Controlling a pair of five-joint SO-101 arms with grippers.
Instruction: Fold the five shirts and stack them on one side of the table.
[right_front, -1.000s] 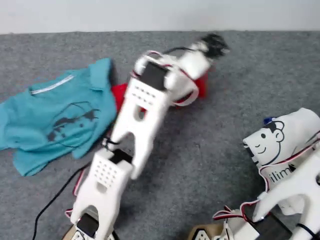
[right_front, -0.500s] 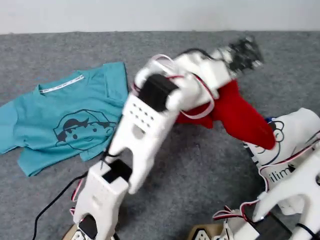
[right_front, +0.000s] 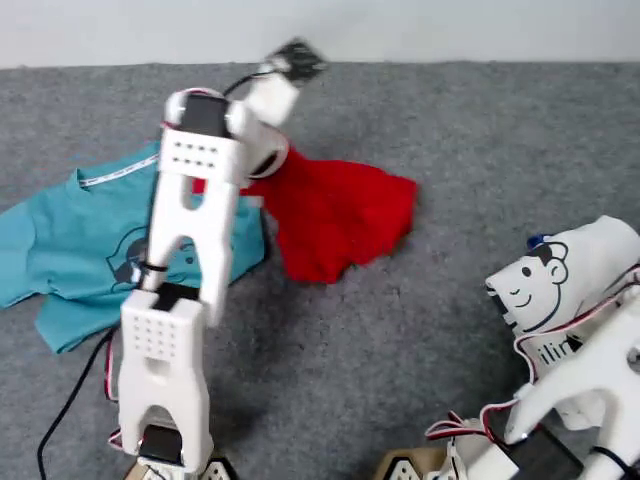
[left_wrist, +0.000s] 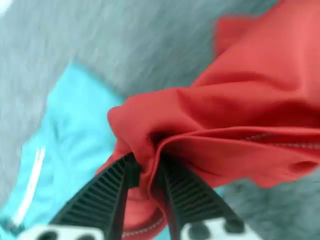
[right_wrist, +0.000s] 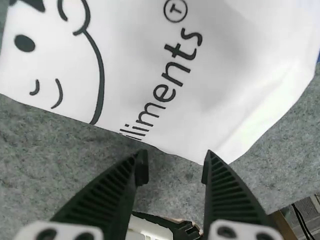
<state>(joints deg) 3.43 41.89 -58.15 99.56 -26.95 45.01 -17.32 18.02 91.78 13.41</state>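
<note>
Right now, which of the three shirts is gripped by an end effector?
The red fabric shirt: the left end effector is shut on a bunch of it. The teal printed shirt and white printed shirt lie ungripped.

1. The red shirt (right_front: 335, 215) (left_wrist: 240, 100) is plain and unfolded. It lies crumpled in the middle of the table, toward the far side. Its left end is bunched and lifted, pinched between the fingers of the left gripper (left_wrist: 145, 167), above the right edge of the teal shirt. The rest drapes down to the right and spreads on the table.
2. The teal shirt (right_front: 70, 250) (left_wrist: 65, 130) lies open and unfolded on the left, front side up. It has a dark cartoon face print and a white neck band at its far edge, and the cloth is slightly rumpled.
3. The white shirt (right_front: 565, 280) (right_wrist: 165, 65) lies on the right, near side, well apart from the other two. It is folded into a compact shape, with a black line-drawn face and black lettering facing up.
</note>
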